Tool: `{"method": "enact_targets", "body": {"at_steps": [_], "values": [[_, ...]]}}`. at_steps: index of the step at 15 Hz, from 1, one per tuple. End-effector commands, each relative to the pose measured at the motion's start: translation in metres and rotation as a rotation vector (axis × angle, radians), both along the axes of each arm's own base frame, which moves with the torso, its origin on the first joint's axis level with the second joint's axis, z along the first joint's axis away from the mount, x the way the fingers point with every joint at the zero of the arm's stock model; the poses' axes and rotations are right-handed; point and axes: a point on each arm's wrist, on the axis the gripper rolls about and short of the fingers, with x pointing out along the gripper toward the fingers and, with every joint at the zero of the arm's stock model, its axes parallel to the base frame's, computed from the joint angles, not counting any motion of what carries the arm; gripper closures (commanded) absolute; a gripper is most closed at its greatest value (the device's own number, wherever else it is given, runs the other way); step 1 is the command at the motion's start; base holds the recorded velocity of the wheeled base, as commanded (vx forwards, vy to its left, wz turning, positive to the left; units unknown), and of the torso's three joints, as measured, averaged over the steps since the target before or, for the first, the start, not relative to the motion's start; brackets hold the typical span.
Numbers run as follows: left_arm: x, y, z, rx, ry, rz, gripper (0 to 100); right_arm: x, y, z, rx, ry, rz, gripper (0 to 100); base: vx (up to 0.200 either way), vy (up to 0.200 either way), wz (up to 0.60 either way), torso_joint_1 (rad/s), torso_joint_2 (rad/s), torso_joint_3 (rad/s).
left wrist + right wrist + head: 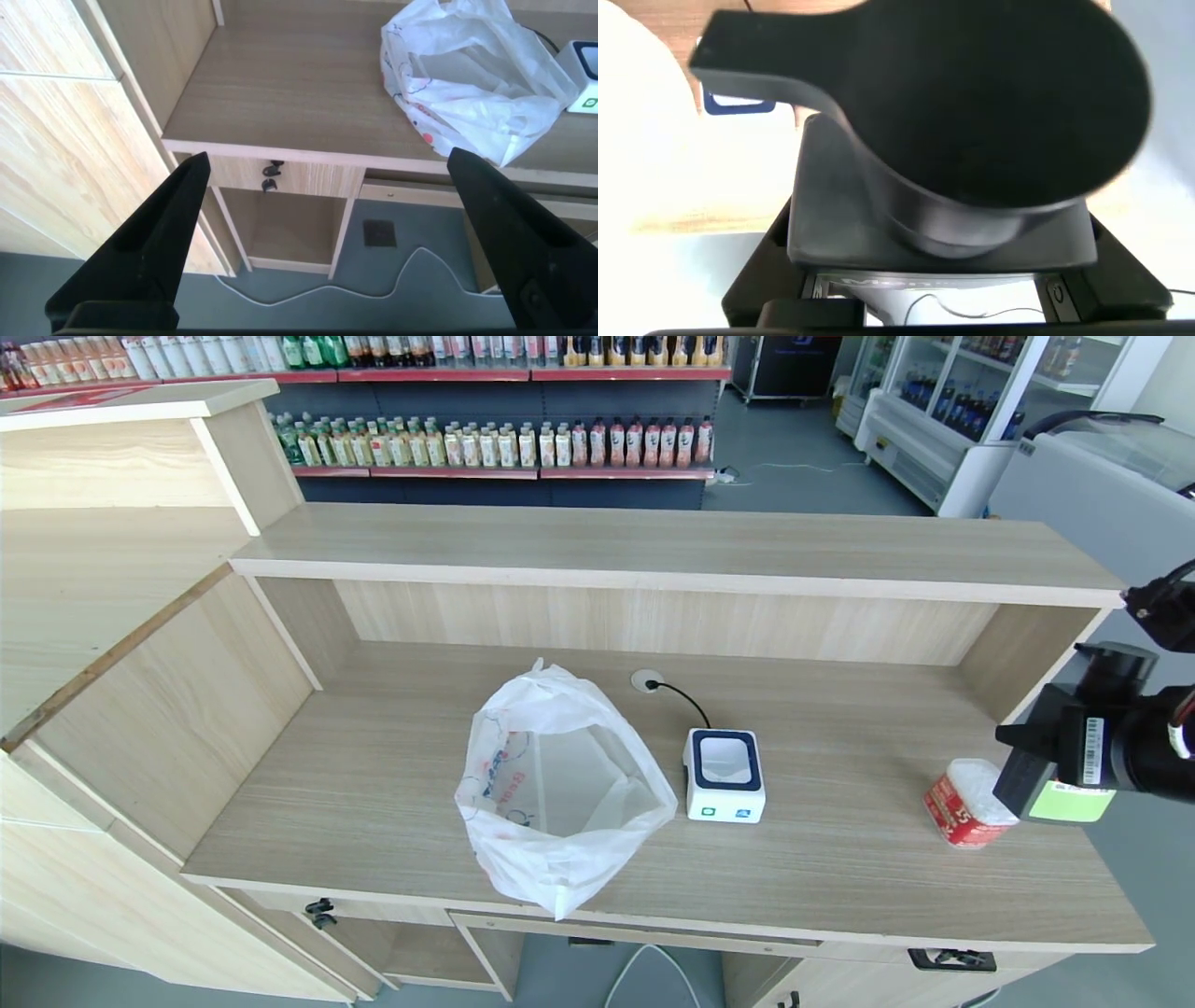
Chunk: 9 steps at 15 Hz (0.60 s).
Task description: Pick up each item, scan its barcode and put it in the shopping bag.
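Left gripper: wide open, nothing in it, hanging off the near edge of the bench with the shopping bag ahead of it and towards my right arm. Right gripper: at the outer end of the bench; it is partly open, holding the item to be scanned, a black-and-green box. Another item, a red-and-white wrapped pack, lies on the bench just beside the right gripper, on its inner side towards the bench's middle. Further inward from that gripper stands the barcode scanner, window facing up, and past it the bag, mouth open and just beside the scanner. Handling estimate: the pack looks light and soft, with a thin film wrap, so it is likely to compress under pressure and be somewhat slippery. Plan to take it across the middle of its body with moderate closing force, enough to dent the wrap slightly without crushing it. Barcode position is not readable, so hold by the sides and leave the broad faces uncovered for the scanner. The bag is limp; release low inside its mouth.
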Motion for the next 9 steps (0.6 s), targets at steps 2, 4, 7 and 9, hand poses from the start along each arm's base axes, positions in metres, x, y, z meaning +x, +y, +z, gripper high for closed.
{"method": "enact_targets", "body": {"at_steps": [2, 4, 7, 9], "values": [[0.0000, 0.0000, 0.0000, 0.000, 0.000, 0.001, 0, -0.0040, 0.0027, -0.0008, -0.008, 0.001, 0.022, 100, 0.000, 0.000, 0.00, 0.000, 0.00, 0.000], [0.0000, 0.0000, 0.0000, 0.000, 0.000, 0.001, 0, -0.0071, 0.0024, -0.0019, -0.031, 0.005, 0.037, 100, 0.000, 0.000, 0.60, 0.000, 0.00, 0.005], [0.0000, 0.0000, 0.0000, 0.000, 0.000, 0.001, 0, -0.0041, 0.0032, -0.0015, -0.040, 0.005, 0.043, 100, 0.000, 0.000, 0.60, 0.004, 0.00, -0.001], [0.0000, 0.0000, 0.0000, 0.000, 0.000, 0.001, 0, 0.0001, 0.0038, -0.0038, -0.042, 0.015, 0.042, 100, 0.000, 0.000, 0.60, 0.012, 0.00, 0.002]]}}
